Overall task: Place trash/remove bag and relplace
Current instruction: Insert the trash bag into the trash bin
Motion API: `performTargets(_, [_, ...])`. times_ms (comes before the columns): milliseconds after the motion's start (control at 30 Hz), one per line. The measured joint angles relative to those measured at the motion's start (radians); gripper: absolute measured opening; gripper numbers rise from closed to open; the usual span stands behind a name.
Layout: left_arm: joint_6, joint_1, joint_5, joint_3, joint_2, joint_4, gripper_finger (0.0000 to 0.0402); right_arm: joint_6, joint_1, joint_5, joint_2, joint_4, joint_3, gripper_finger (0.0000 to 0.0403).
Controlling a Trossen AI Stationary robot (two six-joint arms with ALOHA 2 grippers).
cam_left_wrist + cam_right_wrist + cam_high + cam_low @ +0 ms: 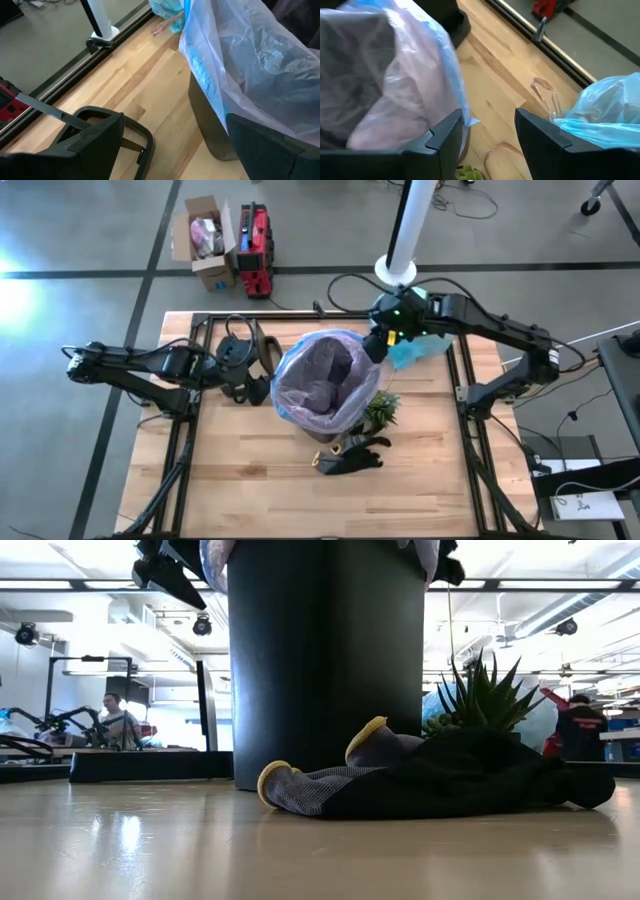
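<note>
i see black bin [330, 395] mid-bench, lined with pink bag [322, 380]. teal bag [412, 350] lies crumpled on bench just beside bin. right gripper [378, 345] at bin rim, fingers parted, holding nothing. left gripper [258, 388] wide open, empty, opposite side of bin. glove [350, 457] and plant [382, 409] near bin.

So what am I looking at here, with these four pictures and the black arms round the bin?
Two robot arms work at a wooden table. One picture looks down from above, one looks level across the tabletop, and two come from cameras on the arms' wrists. In the middle stands a black bin lined with a thin plastic bag. Beside it lie a glove, a small green plant and a bunched blue bag. The left gripper is open beside the bin; the right gripper is open at the rim. Neither holds anything.
</note>
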Motion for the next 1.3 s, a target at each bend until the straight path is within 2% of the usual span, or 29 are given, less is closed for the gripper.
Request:
performTargets(167, [0.001, 0.000, 0.000, -0.002, 0.000, 0.004, 0.0333, -0.019, -0.043, -0.049, 0.048, -0.001, 0.000, 0.0163])
performTargets(533, [0.002, 0.000, -0.001, -0.002, -0.003, 0.018, 0.0333, -0.077, -0.103, -0.038, 0.131, -0.084, 0.000, 0.0158])
performTargets(733, [0.069, 0.011, -0.029, 0.032, -0.029, 0.025, 0.0333, -0.108, -0.095, -0.035, 0.099, -0.098, 0.000, 0.0158])
performTargets(867, [0.135, 0.072, -0.053, 0.061, -0.047, 0.036, 0.0333, -0.123, -0.090, -0.039, 0.038, -0.101, 0.000, 0.0165])
performTargets(1067, [0.196, 0.182, 0.090, 0.039, -0.041, 0.109, 0.0333, -0.125, -0.063, -0.044, -0.011, -0.105, -0.001, 0.0164])
performTargets(1300, [0.201, 0.191, 0.179, 0.020, -0.019, 0.123, 0.0333, -0.088, 0.038, -0.073, -0.018, -0.082, -0.112, 0.0156])
